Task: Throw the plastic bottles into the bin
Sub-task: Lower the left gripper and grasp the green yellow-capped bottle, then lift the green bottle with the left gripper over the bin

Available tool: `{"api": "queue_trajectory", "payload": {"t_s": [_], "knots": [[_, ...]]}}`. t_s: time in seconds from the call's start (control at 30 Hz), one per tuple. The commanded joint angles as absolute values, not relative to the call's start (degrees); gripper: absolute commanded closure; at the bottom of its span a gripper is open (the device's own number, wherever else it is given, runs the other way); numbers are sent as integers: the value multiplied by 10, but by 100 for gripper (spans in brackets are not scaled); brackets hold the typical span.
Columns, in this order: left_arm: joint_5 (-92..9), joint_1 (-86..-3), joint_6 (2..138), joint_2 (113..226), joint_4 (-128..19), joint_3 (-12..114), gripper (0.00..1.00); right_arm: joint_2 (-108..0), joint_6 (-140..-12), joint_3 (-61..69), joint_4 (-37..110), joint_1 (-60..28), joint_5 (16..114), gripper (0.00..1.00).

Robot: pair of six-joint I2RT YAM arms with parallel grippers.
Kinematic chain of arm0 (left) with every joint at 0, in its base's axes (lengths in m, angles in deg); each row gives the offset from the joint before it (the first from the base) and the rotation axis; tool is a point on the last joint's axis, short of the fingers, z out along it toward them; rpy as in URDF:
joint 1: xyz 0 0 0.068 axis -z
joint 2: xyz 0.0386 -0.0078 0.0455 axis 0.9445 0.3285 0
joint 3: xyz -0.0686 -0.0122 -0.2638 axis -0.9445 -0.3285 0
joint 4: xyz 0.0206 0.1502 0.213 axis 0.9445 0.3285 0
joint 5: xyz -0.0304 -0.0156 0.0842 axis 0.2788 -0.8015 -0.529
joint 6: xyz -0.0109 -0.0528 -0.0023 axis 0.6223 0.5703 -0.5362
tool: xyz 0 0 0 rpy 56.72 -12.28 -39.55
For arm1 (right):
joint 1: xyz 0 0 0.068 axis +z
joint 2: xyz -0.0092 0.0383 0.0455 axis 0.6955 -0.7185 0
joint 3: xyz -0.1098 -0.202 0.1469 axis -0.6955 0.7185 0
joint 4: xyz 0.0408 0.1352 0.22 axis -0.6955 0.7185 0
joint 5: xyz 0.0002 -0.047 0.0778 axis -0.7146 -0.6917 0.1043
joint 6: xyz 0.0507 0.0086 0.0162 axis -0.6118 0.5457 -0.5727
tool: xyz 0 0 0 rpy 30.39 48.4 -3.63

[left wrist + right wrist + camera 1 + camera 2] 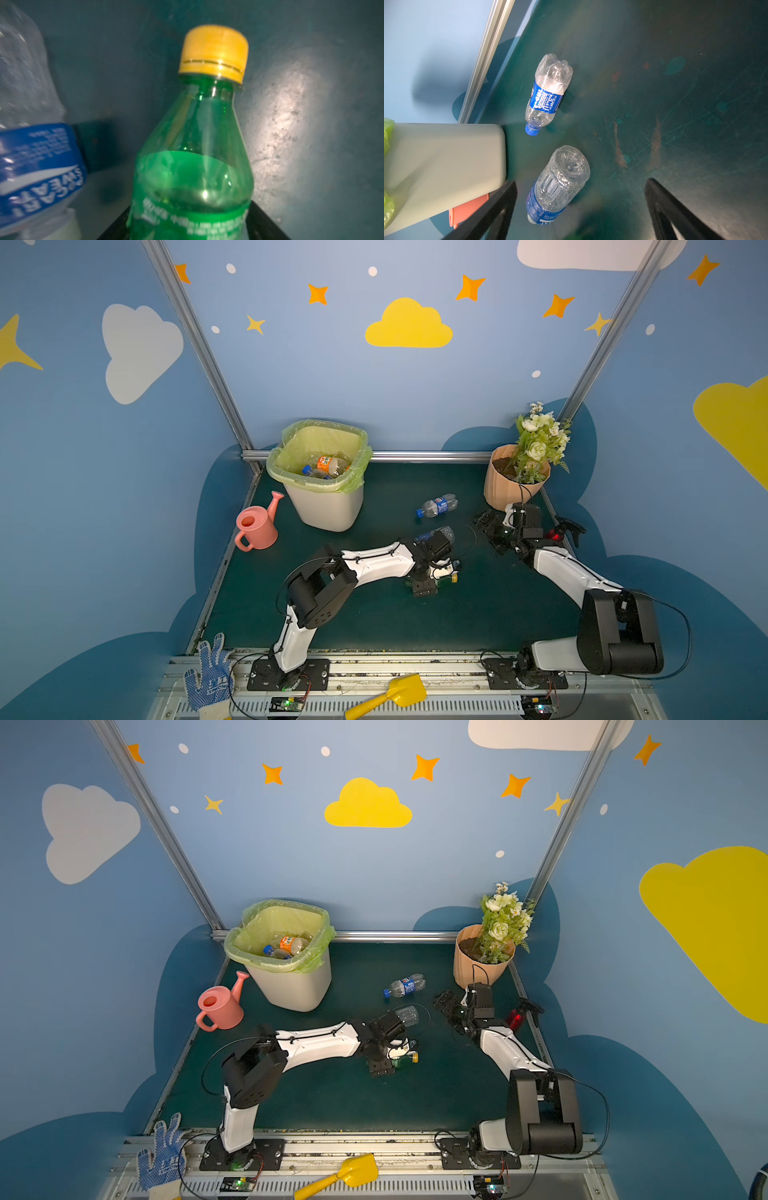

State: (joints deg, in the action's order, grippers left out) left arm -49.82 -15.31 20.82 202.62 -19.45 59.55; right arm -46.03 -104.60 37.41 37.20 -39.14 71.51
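On the dark green table, the green plastic bottle with yellow cap lies between my left fingers, grip I cannot tell; right fingers wide, white bag-lined bin back-left.

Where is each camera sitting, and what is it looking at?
Both top views: high above the arm bases, looking down at the table, bin, left arm and right arm.
Left wrist: on the left arm, close up on the green bottle; black fingers peek in.
Right wrist: on the right arm, looking down at two blue-label bottles and the bin's side; its spread fingers show.
Shared: top and right wrist views both see the bin.
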Motion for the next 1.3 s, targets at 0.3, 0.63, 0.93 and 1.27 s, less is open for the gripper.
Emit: {"api": "queue_trajectory", "payload": {"t_s": [0.3, 0.63, 0.93, 1.27], "knots": [[-470, -158, 247, 2000, -234, 561, 48, -443, -1051, 393, 363, -398, 716, 5], [-437, -185, 338, 1880, -332, 500, 52, -445, -1059, 399, 351, -399, 719, 5], [-500, -236, 426, 1691, -466, 413, 52, -465, -1073, 401, 322, -397, 742, 5], [-692, -315, 384, 1459, -615, 342, 50, -488, -1078, 386, 305, -383, 754, 5]]}}
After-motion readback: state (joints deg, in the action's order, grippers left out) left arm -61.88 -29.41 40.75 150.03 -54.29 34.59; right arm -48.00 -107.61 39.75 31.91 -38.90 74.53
